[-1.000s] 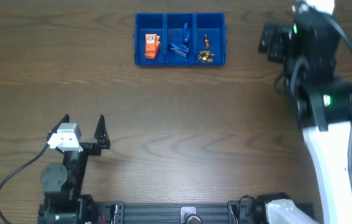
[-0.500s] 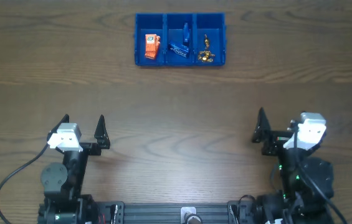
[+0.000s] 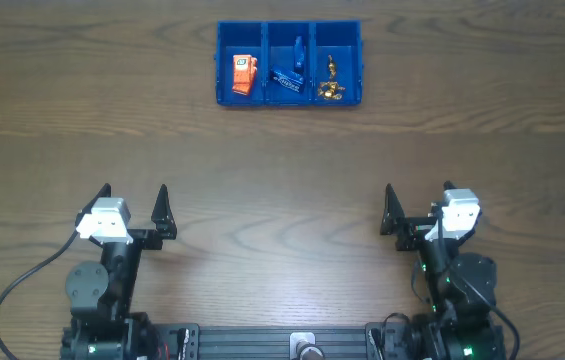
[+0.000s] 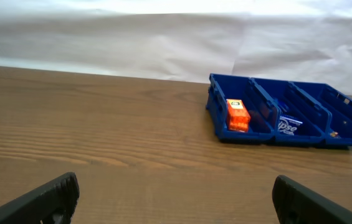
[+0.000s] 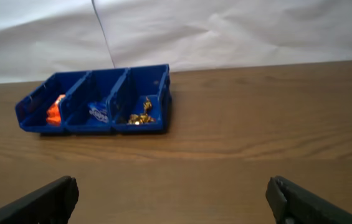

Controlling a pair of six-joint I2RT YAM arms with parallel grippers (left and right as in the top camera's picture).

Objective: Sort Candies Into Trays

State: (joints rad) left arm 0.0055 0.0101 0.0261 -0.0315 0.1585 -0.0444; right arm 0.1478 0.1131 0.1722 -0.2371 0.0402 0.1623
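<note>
From above: tray (image 3: 262, 100) is set well ahead, long axis crosswise, roughly midway between left gripper (image 3: 133, 190) and right gripper (image 3: 418, 192), both spread wide, empty | left wrist: orange candy (image 4: 237, 115) is seen in near-end compartment | right wrist: gold candies (image 5: 139, 116) are seen in opposite end compartment.

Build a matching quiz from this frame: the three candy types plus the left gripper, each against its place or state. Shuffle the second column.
Column 1
1. orange candy
2. blue-wrapped candies
3. gold candies
4. left gripper

Column 2 (compartments as seen in the top view)
A. right compartment of the blue tray
B. open, above bare wooden table, well short of the tray
C. left compartment of the tray
D. middle compartment of the tray

Pairs: 1-C, 2-D, 3-A, 4-B
</note>
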